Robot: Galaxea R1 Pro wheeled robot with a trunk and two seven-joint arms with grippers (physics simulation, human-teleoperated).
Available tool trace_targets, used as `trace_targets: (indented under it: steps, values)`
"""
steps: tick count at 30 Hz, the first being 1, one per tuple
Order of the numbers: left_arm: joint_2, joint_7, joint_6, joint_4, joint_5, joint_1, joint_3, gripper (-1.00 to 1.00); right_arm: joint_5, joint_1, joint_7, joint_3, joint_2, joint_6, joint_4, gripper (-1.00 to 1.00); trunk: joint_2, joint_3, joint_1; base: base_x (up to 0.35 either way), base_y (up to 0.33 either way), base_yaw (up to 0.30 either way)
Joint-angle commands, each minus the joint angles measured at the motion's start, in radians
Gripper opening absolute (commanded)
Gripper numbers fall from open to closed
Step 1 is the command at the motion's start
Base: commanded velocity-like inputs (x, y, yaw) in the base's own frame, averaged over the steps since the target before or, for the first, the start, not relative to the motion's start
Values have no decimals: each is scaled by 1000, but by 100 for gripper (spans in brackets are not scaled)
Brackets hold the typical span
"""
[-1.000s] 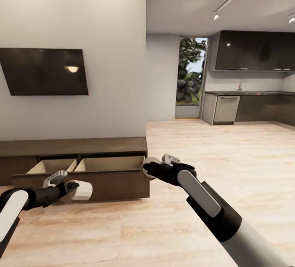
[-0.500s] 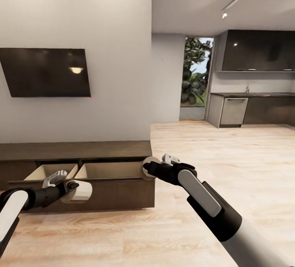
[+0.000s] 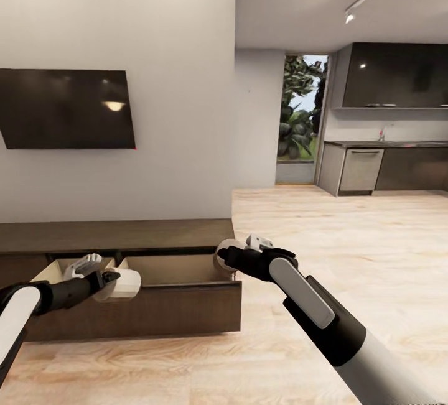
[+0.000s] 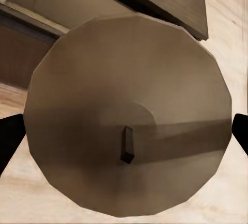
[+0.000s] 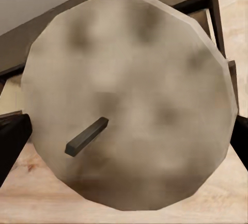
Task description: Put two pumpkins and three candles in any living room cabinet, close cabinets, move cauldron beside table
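- Candles come first: I am carrying one in each end effector. The left end effector [image 3: 122, 283] is clenched on the left candle [image 3: 124, 285], which sits at the lower left of the head frame, just in front of the open drawer's front edge.
- In the left wrist view that left candle [image 4: 126, 111] faces the camera wick-first, with the dark fingertips [image 4: 9, 141] pressed against its sides.
- The right end effector [image 3: 223, 256] is grasping the right candle [image 3: 225, 254] near the middle of the head frame, at the right-hand end of the open drawer, about level with its rim.
- The right wrist view shows this right candle [image 5: 129, 105] the same way, wick toward the lens, with the cabinet's dark wood behind it.
- The cabinet [image 3: 124, 234] lies across the lower left of the frame under the wall television [image 3: 65, 108], its drawers pulled out and their pale insides exposed.
- What has changed over the last second: the whole head view has swung, so the cabinet now sits larger and further right in frame. I read that as the base closing in, not the furniture moving. Both arms hold much the same pose as before.
- For the task, I judge both candles are now nearly within drop range of the drawer; neither is inside yet, and the drawers remain to be shut.
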Motion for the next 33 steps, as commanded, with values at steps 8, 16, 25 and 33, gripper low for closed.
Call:
trace_targets:
  steps: [8, 16, 25, 33]
  values:
    - [-2, 9, 3, -103, 25, 16, -6, -100, -3, -3, -6, 6, 18, 2, 190, -100, -1, -1, 0, 104, 0, 0]
    - [-1, 9, 3, -109, 93, 22, -5, -100, 111, -3, 1, 8, 59, -2, 202, -100, -1, -1, 0, 3, 0, 0]
    - [-1, 10, 3, -113, 96, 26, -10, -100, 185, -3, 97, 11, 64, -7, 200, -100, -1, -1, 0, 0, 0, 0]
    - [-15, 75, -2, -116, 69, 14, -102, -100, 189, -3, 94, 12, 77, -5, 200, -100, -1, -1, 0, 0, 0, 0]
